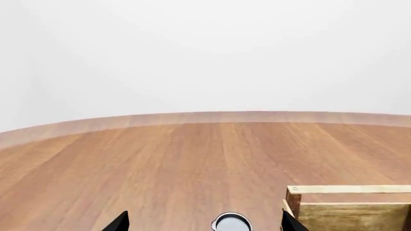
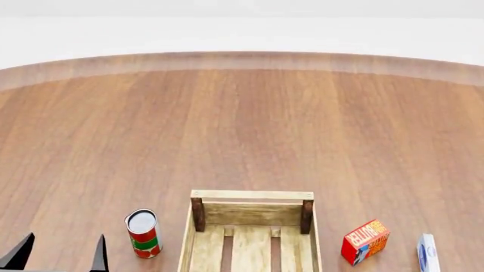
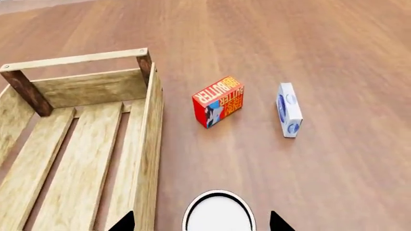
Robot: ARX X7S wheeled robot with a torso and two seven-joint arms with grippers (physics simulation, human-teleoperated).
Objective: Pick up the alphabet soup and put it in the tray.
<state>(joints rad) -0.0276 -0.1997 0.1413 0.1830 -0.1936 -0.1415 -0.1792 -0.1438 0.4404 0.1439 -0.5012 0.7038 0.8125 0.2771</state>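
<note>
Silvery soup can (image 3: 218,214) between right hand (image 3: 202,222) fingers

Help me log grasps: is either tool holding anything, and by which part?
Nothing is held. Left tool open; right tool straddles a white-topped can, fingers clear of it.

Pale rough-grained wooden tray (image 3: 83,144) on a smooth, matt wood tabletop (image 2: 250,124).
</note>
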